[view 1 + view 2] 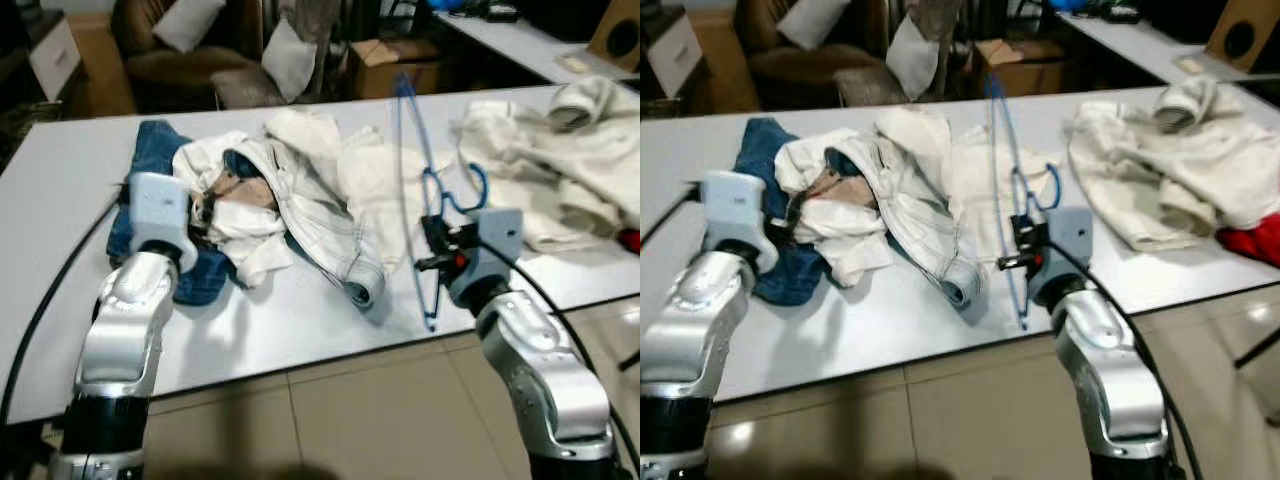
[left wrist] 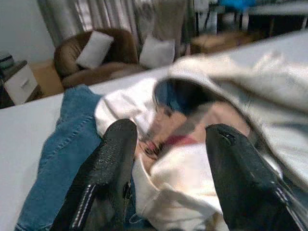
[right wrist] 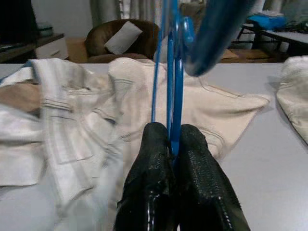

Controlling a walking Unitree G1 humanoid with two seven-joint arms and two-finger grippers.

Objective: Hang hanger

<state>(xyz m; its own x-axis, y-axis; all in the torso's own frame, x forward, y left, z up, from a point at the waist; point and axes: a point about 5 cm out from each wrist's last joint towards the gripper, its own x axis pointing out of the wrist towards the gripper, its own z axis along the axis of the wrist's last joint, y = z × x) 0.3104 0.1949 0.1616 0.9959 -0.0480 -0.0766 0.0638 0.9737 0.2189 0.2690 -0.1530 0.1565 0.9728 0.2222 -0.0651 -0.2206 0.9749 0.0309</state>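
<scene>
the right gripper (image 3: 172,144) is pinching a blue hanger (image 1: 415,190) between its two black fingers (image 3: 151,163), the jaws pressed nearly together with only the thin blue wire between them. the hanger is standing on edge above the white table (image 1: 60,190), its long frame running away from the robot towards the far edge and its hook (image 1: 470,190) curling up and to the right just above the gripper. its near tip is reaching down almost to the table's front edge, still over the white table.

the left gripper (image 2: 168,144) is hovering at the near left side of the table with its fingers (image 2: 113,159) spread wide apart and gripping nothing (between them a cream garment and a bit of pinkish fabric are showing). it is pointing into a heap of clothes (image 1: 260,200): a blue denim piece (image 1: 160,145) is lying at the left of the heap, and a white striped shirt (image 1: 320,235) is draping over its middle and trailing towards the front edge. a cream garment (image 1: 375,180) is lying flat just behind the hanger.

further right on the table a second pile of off-white clothes (image 1: 560,160) is sitting well apart from the hanger, with something red (image 1: 1250,240) beside it. beyond the table a brown armchair (image 2: 96,57) with pale cushions (image 2: 94,48) is standing, and a cardboard box (image 1: 395,65) is near it.
</scene>
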